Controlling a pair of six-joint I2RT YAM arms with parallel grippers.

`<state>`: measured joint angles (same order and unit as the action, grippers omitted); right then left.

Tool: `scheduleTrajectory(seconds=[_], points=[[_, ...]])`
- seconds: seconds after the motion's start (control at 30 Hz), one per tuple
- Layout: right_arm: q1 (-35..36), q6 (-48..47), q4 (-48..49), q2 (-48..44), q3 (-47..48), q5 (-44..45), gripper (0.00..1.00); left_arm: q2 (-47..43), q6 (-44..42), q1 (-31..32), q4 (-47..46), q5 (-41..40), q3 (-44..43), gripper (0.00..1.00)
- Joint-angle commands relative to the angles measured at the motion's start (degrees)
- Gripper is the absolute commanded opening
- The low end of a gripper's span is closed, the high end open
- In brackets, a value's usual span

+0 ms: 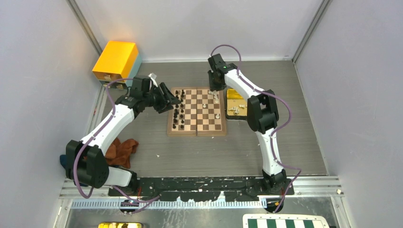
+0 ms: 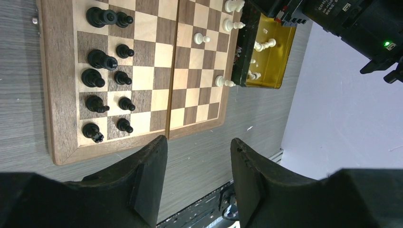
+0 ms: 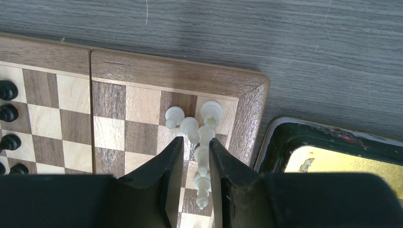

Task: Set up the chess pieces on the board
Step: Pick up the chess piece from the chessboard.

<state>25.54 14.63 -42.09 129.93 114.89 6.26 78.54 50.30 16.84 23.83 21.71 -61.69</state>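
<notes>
Chess pieces (image 2: 97, 59) on wooden chessboard (image 2: 62, 95); left gripper (image 2: 198, 142) spread empty beside it; right gripper (image 3: 196, 142) straddles a white piece (image 3: 202, 156) at its corner, grip unclear.

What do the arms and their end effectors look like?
The left arm and right arm have white links with black joint housings; a purple cable loops along each. The left end effector and right end effector each have two black wedge-shaped fingers. A green light glows on the right wrist.
</notes>
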Motion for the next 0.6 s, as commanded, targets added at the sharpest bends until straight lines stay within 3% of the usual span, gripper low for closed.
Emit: scheduleTrajectory(seconds=[0.0, 0.57], points=[[-0.4, -0.8, 1.2, 0.2, 2.9, -1.1, 0.32, 0.4, -1.0, -0.4, -2.1, 1.3, -1.2, 0.52], [-0.7, -0.8, 1.1, 2.0, 4.9, -3.1, 0.27, 1.7, -1.2, -1.0, -2.5, 1.9, -1.9, 0.52]])
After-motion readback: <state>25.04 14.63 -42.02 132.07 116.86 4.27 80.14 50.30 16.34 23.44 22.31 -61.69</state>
